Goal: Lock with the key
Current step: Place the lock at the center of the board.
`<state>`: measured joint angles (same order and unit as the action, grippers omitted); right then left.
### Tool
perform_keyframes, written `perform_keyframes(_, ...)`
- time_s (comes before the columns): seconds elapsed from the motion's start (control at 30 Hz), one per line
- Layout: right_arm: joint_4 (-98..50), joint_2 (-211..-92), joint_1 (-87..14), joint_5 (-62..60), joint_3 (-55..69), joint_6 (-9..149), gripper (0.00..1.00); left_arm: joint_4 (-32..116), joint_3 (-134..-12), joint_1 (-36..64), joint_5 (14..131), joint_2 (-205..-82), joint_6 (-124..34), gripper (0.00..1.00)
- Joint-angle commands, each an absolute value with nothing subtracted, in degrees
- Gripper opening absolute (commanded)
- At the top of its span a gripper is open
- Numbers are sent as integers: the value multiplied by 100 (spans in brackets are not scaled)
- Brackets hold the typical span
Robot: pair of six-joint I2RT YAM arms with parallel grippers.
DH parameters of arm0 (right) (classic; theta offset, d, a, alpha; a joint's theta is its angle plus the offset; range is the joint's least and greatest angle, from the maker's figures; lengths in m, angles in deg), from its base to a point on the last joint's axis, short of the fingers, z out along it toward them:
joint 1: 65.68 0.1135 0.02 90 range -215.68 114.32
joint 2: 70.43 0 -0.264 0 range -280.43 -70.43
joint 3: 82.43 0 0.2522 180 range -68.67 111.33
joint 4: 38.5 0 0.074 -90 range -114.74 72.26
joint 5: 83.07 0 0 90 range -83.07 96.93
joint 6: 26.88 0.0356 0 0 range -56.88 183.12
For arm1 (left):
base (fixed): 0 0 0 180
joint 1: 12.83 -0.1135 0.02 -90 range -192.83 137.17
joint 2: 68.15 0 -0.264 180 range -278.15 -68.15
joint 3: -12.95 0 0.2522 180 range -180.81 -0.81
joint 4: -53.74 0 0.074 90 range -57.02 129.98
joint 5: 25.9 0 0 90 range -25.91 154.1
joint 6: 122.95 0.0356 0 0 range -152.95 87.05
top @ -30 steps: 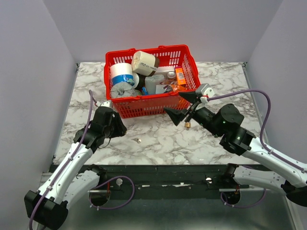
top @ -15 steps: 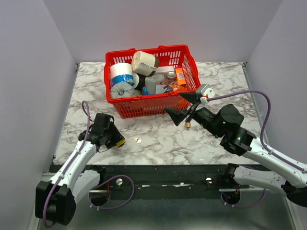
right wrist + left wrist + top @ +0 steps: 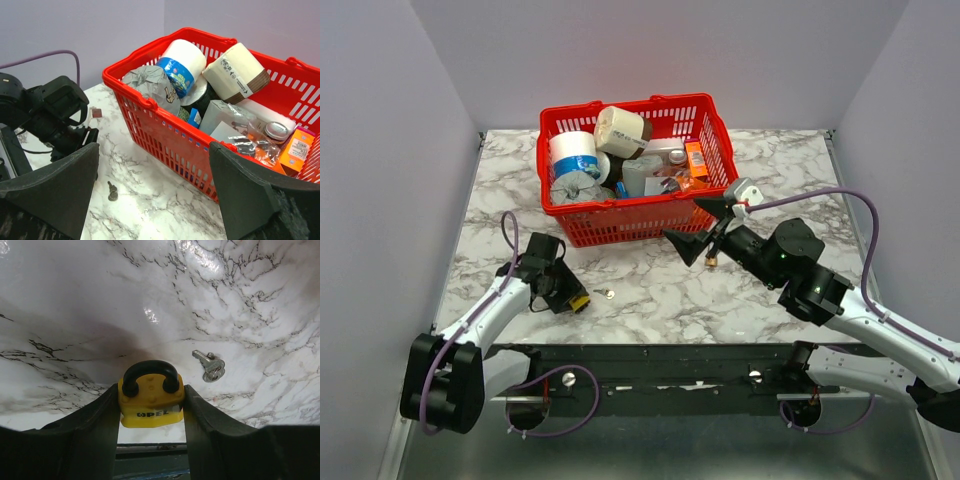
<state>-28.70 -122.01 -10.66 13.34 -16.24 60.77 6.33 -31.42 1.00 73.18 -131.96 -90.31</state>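
Observation:
A yellow padlock (image 3: 150,407) with a black shackle sits between the fingers of my left gripper (image 3: 151,392), which is shut on its sides; the shackle points away from the wrist. In the top view the padlock (image 3: 579,301) and left gripper (image 3: 570,296) are low over the marble near the table's front edge. A small silver key (image 3: 609,294) lies flat on the marble just right of the padlock, also seen as the key (image 3: 210,366) and the key (image 3: 112,190). My right gripper (image 3: 685,221) hovers open in front of the basket, with nothing between its fingers (image 3: 50,190).
A red basket (image 3: 620,215) full of several items, among them tape rolls, boxes and packets, stands at the back centre; its rim (image 3: 165,115) fills the right wrist view. The table's front edge and a dark rail run just below the left gripper.
My left arm swung toward the front edge and turned its wrist, bringing the yellow padlock close beside the key. The key and the right arm stayed put.

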Motion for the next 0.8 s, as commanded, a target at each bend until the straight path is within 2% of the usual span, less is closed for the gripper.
perform_keyframes(0.0,-2614,-12080,-1092,1422,-1654,6084,96,904,-3403,62,7561,-13423,-9219,4)
perform_keyframes(0.17,-2195,-11992,-1145,1396,-1760,6031,98,1018,-3499,62,7666,-13792,-9201,6)
perform_keyframes(0.47,-1569,-11877,-1233,1097,-1699,6251,100,948,-3623,53,7614,-14039,-9193,45)
perform_keyframes(0.5,-1516,-11869,-1251,1097,-1681,6259,100,931,-3614,53,7605,-14022,-9166,53)
perform_keyframes(0.57,-1358,-11851,-1303,1045,-1628,6303,100,861,-3588,45,7605,-13952,-9175,59)
perform_keyframes(0.6,-1314,-11834,-1312,1027,-1620,6303,100,852,-3561,44,7622,-13916,-9184,67)
perform_keyframes(0.67,-1235,-11807,-1356,1044,-1611,6496,100,851,-3518,44,7622,-13838,-9175,72)
perform_keyframes(0.7,-1199,-11798,-1374,1062,-1602,6514,100,852,-3500,36,7622,-13811,-9175,81)
perform_keyframes(0.77,-1129,-11798,-1417,1062,-1584,6567,100,799,-3482,27,7622,-13732,-9140,87)
